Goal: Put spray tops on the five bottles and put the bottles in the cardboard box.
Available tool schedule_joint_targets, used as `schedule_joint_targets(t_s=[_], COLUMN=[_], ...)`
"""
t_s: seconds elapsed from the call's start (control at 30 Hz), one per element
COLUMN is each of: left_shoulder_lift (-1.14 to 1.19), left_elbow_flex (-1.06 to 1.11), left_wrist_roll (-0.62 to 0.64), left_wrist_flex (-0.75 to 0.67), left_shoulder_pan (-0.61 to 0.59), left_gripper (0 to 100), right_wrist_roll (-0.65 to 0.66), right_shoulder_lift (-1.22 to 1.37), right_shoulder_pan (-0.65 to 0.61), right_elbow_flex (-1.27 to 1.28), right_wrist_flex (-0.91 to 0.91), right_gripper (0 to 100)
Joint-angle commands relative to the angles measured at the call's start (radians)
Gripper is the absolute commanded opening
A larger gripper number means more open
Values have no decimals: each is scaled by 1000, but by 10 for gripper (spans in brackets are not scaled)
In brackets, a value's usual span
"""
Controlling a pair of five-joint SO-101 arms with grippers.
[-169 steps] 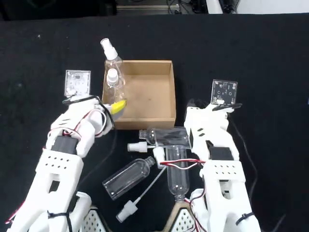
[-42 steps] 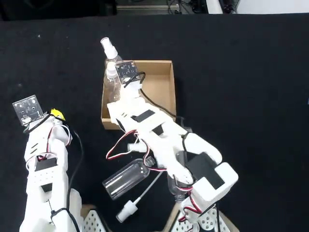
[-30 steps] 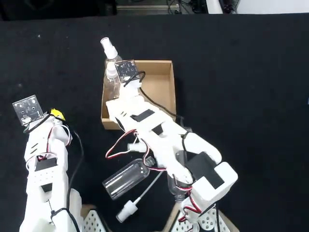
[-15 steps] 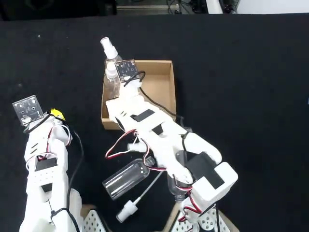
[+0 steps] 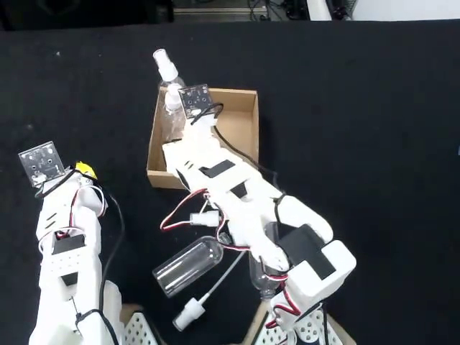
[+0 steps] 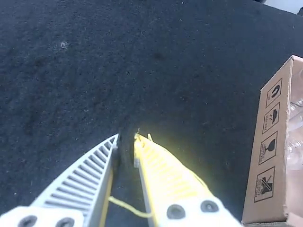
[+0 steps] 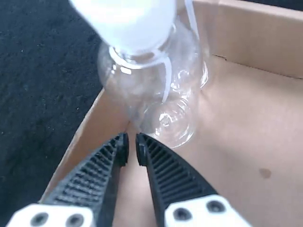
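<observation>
The cardboard box (image 5: 233,136) sits at the table's middle. Two clear bottles with white spray tops (image 5: 167,66) stand in its far left corner. My right arm stretches across from the near right into the box. In the right wrist view my right gripper (image 7: 131,142) is shut and empty, its black fingertips just short of the base of the nearer bottle (image 7: 161,94), over the box's floor. My left gripper (image 5: 85,170) rests to the left of the box over bare cloth, shut with nothing in it (image 6: 127,139).
One uncapped bottle (image 5: 188,266) lies on the near table. Beside it is a loose spray top with its tube (image 5: 190,313), and another spray top (image 5: 205,218) lies near the box. A further bottle (image 5: 262,277) is partly hidden under my right arm.
My right arm has reached across into the box. The box has turned slightly and slid away with its two bottles. The left arm has moved out to the left.
</observation>
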Motion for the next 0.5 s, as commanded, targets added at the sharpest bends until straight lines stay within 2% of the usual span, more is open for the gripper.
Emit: schedule_joint_targets(t_s=[0.0, 0.37, 0.47], left_shoulder_lift=[-20, -20, -20], left_elbow_flex=[-2, -2, -2], left_wrist_roll=[2, 2, 2], left_wrist_flex=[-21, -21, -21], left_shoulder_pan=[-2, -2, -2], left_gripper=[43, 43, 43], right_wrist_roll=[-8, -3, -3], right_shoulder_lift=[-8, -25, -76], right_shoulder_pan=[29, -25, -25], right_elbow_flex=[-67, -44, -33], right_wrist_flex=[-29, -28, 25], right_gripper=[11, 11, 12])
